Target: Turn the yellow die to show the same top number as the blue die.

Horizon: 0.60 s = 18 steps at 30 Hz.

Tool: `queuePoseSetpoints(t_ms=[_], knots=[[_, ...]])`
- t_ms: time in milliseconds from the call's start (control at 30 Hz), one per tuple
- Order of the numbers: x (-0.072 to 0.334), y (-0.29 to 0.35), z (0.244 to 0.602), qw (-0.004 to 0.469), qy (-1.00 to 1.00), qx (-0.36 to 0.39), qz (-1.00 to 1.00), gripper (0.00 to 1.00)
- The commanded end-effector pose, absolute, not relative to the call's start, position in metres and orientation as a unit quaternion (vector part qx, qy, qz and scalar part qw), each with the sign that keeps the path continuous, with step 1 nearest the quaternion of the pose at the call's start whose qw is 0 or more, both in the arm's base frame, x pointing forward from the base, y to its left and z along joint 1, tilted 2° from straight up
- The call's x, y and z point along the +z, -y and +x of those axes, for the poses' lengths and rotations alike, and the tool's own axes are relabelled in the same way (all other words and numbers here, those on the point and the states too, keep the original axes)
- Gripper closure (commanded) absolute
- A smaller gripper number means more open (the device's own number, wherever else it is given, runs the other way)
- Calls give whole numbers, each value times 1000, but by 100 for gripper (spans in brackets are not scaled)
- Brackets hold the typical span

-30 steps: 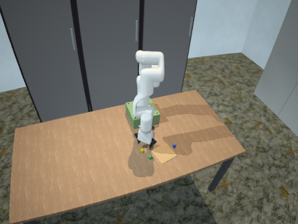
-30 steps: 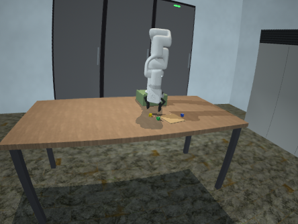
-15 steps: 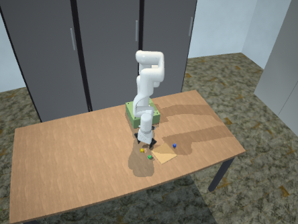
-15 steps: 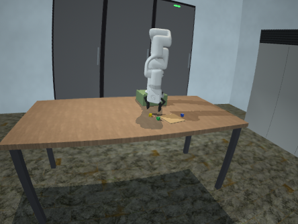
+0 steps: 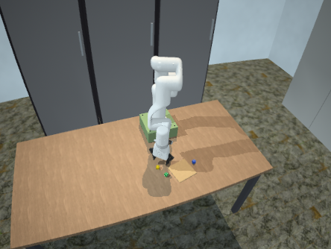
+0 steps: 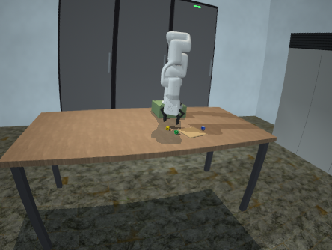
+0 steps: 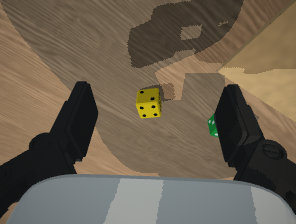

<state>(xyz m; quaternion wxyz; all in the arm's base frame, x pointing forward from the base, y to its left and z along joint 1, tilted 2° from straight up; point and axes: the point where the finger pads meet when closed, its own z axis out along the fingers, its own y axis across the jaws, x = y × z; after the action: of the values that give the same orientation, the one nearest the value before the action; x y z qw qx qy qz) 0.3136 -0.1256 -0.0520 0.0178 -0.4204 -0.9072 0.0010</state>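
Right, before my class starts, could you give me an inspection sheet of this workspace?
Surface: wooden table, partly shadowed.
Job's things: mat on the table; yellow die, blue die and green die all off it. Yellow die's two and four visible; blue die's number unreadable.
Clutter: nothing seen.
Gripper: open, above the table, holding nothing.
Cables: nothing seen.
Surroundings: dark cabinets behind, patterned floor.
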Motion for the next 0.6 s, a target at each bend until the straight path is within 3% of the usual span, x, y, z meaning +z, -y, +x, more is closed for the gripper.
queuePoseSetpoints(t_ms=[0, 167, 567], knots=[[-51, 126, 315, 16, 907, 1, -420, 0], [-52, 123, 323, 16, 907, 1, -420, 0], [-53, 103, 378, 16, 907, 3, -420, 0]])
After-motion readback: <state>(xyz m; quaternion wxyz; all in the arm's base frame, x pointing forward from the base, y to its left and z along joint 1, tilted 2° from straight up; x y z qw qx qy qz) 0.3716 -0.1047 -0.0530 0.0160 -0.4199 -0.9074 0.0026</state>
